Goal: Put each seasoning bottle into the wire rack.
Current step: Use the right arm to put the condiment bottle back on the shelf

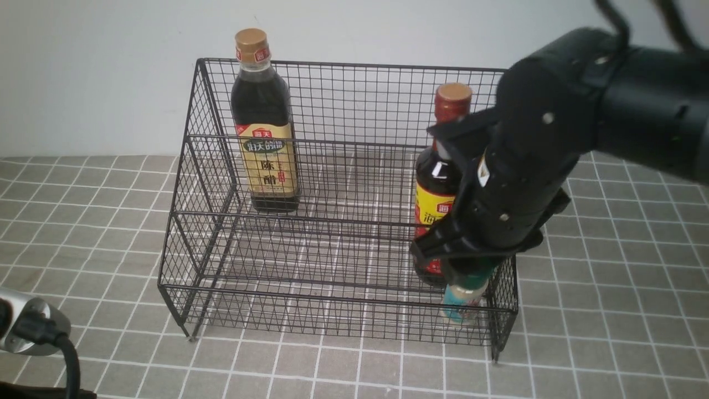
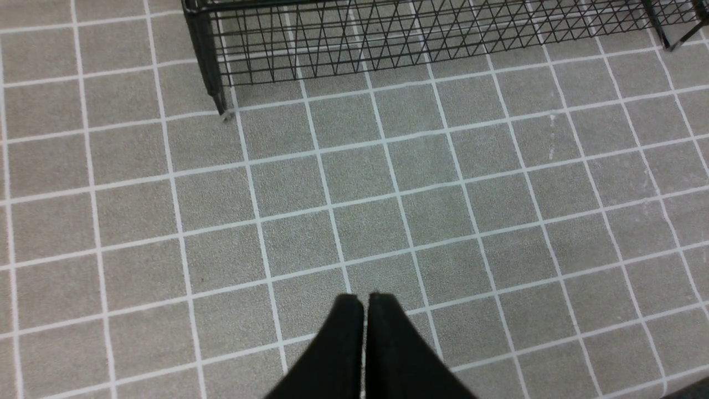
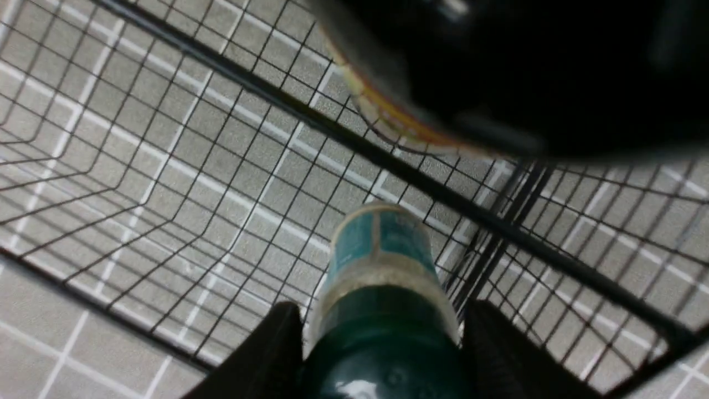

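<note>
The black wire rack [image 1: 343, 65] stands on the tiled table. On its upper tier at the left is the tall dark bottle with the gold cap [image 1: 265, 149]. The dark bottle with the red neck [image 1: 437, 188] stands at the right, half hidden by my right arm. My right gripper [image 1: 471, 266] points down into the rack's front right corner, shut on the green cap of the small teal-labelled shaker [image 1: 464, 299]. The right wrist view shows the shaker [image 3: 379, 249] upright between the fingers [image 3: 277, 343]. I cannot tell whether its base rests on the mesh. My left gripper [image 2: 364, 299] is shut and empty over bare tiles.
The rack's front left foot [image 2: 219, 102] is well ahead of my left gripper. In the right wrist view the red-necked bottle [image 3: 498, 66] looms close beside the shaker, and the rack's side wall [image 3: 498, 244] is just past it. Part of the left arm [image 1: 27, 327] shows bottom left.
</note>
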Robot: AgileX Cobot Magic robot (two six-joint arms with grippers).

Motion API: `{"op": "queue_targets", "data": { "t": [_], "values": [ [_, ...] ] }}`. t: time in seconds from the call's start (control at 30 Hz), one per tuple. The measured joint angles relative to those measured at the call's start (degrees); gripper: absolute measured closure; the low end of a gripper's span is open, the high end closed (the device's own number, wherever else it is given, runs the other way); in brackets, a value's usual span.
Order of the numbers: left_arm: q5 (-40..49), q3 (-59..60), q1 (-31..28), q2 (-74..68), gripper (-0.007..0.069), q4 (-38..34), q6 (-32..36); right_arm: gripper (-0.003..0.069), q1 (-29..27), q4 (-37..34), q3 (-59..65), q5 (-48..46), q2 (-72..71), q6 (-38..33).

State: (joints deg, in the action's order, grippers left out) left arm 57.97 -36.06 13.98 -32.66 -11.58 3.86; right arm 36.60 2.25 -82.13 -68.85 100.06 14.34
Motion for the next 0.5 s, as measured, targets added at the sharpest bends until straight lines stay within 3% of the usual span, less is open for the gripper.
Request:
{"op": "queue_targets", "data": {
  "t": [0.1, 0.37, 0.5],
  "values": [
    [0.00, 0.00, 0.00, 0.00, 0.0631, 0.00, 0.00, 0.0309, 0.00, -0.05, 0.00, 0.00, 0.55, 0.00],
    [0.00, 0.00, 0.00, 0.00, 0.0631, 0.03, 0.00, 0.0125, 0.00, -0.24, -4.68, -2.07, -0.07, -1.58],
    [-0.22, 0.00, 0.00, 0.00, 0.0631, 0.03, 0.00, 0.0123, 0.00, -2.66, -6.83, -2.02, -5.45, -4.67]
  ]
}}
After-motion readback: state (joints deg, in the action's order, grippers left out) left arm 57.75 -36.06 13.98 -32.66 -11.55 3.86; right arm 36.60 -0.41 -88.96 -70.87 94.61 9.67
